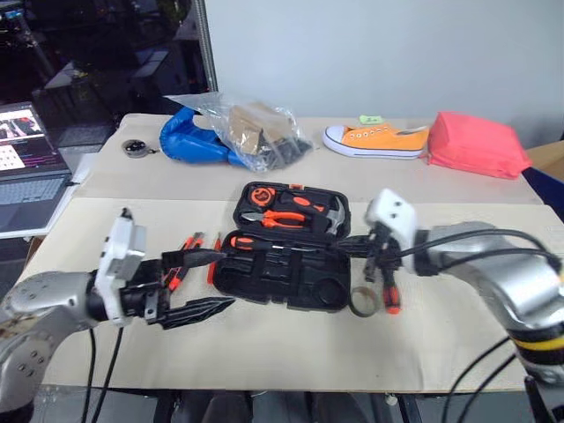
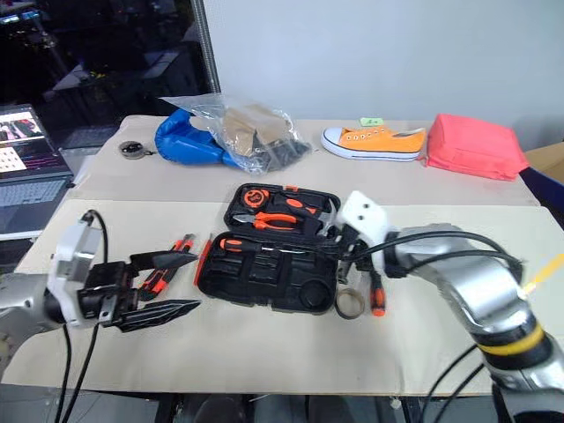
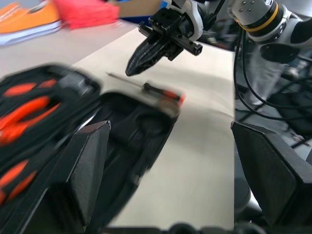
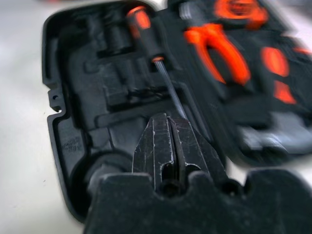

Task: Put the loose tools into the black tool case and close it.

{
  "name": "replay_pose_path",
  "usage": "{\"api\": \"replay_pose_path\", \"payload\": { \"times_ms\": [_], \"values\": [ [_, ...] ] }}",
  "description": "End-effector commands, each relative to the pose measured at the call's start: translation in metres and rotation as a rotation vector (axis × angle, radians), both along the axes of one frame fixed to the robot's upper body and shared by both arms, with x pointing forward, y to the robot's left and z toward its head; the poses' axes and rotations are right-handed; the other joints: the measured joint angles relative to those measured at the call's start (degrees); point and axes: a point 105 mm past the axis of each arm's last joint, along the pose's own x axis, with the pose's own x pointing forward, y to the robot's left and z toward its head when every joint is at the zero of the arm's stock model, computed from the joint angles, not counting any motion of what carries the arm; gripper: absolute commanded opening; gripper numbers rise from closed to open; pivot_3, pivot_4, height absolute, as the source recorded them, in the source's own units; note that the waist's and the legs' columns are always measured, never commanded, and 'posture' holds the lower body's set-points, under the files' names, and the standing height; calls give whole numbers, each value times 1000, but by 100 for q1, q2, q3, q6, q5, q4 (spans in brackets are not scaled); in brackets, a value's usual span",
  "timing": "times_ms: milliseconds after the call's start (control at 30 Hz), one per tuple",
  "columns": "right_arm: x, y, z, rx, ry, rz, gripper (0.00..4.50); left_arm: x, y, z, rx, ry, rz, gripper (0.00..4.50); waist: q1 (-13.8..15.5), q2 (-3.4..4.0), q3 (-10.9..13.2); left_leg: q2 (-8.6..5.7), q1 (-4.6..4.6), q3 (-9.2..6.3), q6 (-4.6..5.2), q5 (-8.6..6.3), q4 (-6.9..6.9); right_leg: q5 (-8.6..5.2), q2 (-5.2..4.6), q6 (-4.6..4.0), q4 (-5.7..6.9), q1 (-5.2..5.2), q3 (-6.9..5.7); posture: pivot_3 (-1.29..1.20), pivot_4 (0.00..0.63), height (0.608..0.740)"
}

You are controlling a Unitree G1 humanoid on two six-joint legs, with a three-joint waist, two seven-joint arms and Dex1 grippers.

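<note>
Lying open near the middle of the table, the black tool case shows both halves: the far half holds orange-handled pliers, a hammer and other tools in their slots; the near half has a screwdriver lying along its moulded slots. Right end effector hovers over the near half at the case's right end, fingers pressed together, nothing visibly pinched between them; the screwdriver's thin shaft runs up to their tips. Left end effector sits off the case's left side, fingers spread wide, empty. Loose tools with orange-and-black handles lie on the table just beyond it, left of the case. Another orange-and-black screwdriver lies right of the case, beside a tape ring. Far edge: blue boxing glove, clear plastic bag, orange sneaker, pink-red pouch. Laptop at the left.
</note>
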Motion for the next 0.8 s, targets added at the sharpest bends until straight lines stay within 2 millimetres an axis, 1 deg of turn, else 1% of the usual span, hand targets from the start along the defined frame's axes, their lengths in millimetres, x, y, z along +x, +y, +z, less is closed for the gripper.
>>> {"api": "replay_pose_path", "payload": {
  "times_ms": [33, 67, 133, 167, 300, 333, 367, 433, 500, 567, 600, 667, 800],
  "values": [
    [20, -11, 22, 57, -37, -91, 41, -6, 5, 9, 27, -77, 40, 4225, 44, 0, 0, -8, -5, -1, 0, 0, 0, 0, -13, -1, 1, -7, -5, 0, 150, 740],
    [20, -20, 27, 67, -44, -120, 41, -9, 3, 8, 26, -81, 48, 4225, 57, 0, 0, -10, -17, -5, 0, -1, -1, 0, -22, 2, 0, -15, -3, 0, 150, 740],
    [15, -37, 31, 86, -36, -177, 605, -14, 0, 7, 25, -81, 47, 4225, 120, 1, -1, -21, -45, -21, 0, -2, -5, 3, -36, 9, -4, -35, -6, 0, 150, 740],
    [12, -45, 33, 99, -27, -218, 766, -16, -2, 6, 23, -80, 44, 4225, 142, 1, -1, -23, -48, -23, -1, -7, -8, 1, -42, 12, -7, -37, -6, 0, 150, 740],
    [-1, -88, 27, 73, 15, -463, 2212, -21, -13, 12, -3, -76, -8, 4225, 203, 1, -2, -22, -48, -37, -1, -11, -29, -3, -42, 8, -13, -39, -13, 0, 150, 740],
    [-4, -99, 24, 68, 35, -536, 2483, -21, -16, 15, -10, -77, -26, 4225, 192, 1, -2, -22, -47, -38, -1, -12, -29, -4, -40, 6, -10, -40, -12, 0, 150, 740],
    [-9, -107, 20, 53, 58, -590, 2885, -21, -19, 17, -13, -79, -42, 4225, 187, 1, -2, -19, -44, -36, -2, -11, -29, -4, -34, 3, -4, -41, -8, 0, 150, 740],
    [-20, -124, 9, 36, 122, -727, 3507, -19, -27, 22, -21, -94, -87, 4225, 157, 4, -1, -16, -31, -33, -5, -9, -24, -1, -24, -3, 4, -35, -2, 0, 150, 740],
    [-30, -129, -1, 32, 182, -798, 3507, -17, -34, 26, -24, -99, -135, 4225, 145, 4, -2, -14, -22, -34, -6, -3, -15, 1, -7, -6, 4, -19, -5, 0, 150, 740],
    [-35, -126, -9, 34, 226, -828, 3507, -16, -39, 27, -26, -99, -166, 4225, 94, 4, -1, -13, -6, -25, -6, -1, -9, -7, 4, 8, 3, -5, -1, 0, 150, 740],
    [-36, -124, -12, 37, 241, -835, 3507, -15, -41, 28, -25, -100, -175, 4225, 46, 4, -2, -10, 4, -20, -6, -1, -6, -17, 10, 24, 3, 5, 0, 0, 150, 740],
    [-36, -119, -22, 48, 277, -843, 3507, -12, -44, 29, -25, -106, -187, 4225, -1, 4, -1, -9, 11, -12, -3, 2, -6, -16, 11, 26, 4, 10, 3, 0, 150, 740],
    [-33, -116, -41, 57, 319, -890, 3507, -10, -47, 31, -22, -113, -201, 4225, -13, 5, -2, -9, 11, 4, -1, 3, -6, -15, 16, 26, 5, 8, 2, 0, 150, 740]
  ]
}}
